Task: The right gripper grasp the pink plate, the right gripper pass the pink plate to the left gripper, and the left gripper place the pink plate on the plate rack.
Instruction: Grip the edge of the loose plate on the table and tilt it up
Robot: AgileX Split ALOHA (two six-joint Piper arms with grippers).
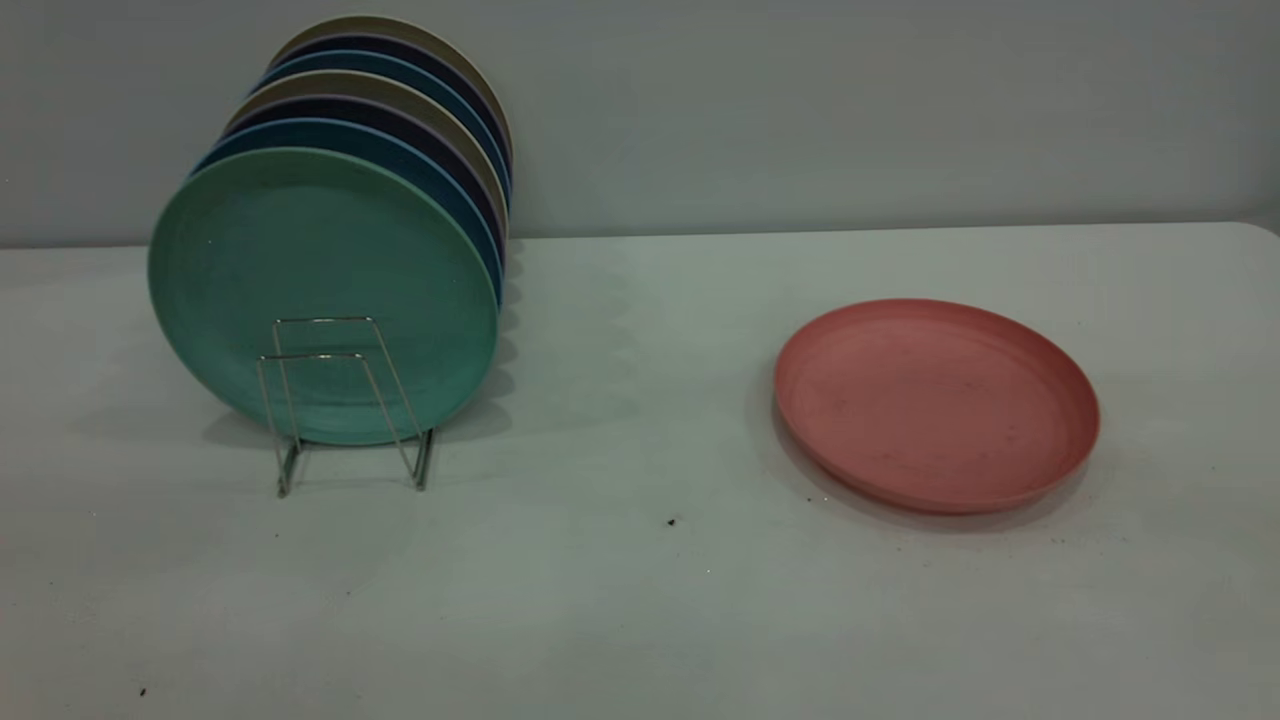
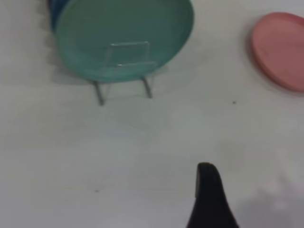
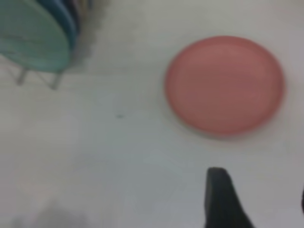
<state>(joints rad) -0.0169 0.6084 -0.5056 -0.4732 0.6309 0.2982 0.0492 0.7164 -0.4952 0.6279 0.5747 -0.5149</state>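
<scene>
Lying flat on the white table (image 1: 640,600), the pink plate (image 1: 936,403) sits well right of the plate rack (image 1: 345,405), nothing touching it. Right wrist view: one black finger (image 3: 221,202) of the right gripper pokes in at the frame edge, a sliver of a second at the far edge; plate well apart from both, bare table between. So that claw looks spread and empty. Left wrist view: one dark finger (image 2: 209,197) of the left gripper over bare table, rack and green plate (image 2: 123,38) beyond it, pink plate clipped at the frame edge; can't tell how far that claw is open. Exterior view shows neither arm, but does show the rack's full stack: green in front, blue, dark and tan plates behind. Front wire loops stand unfilled.
</scene>
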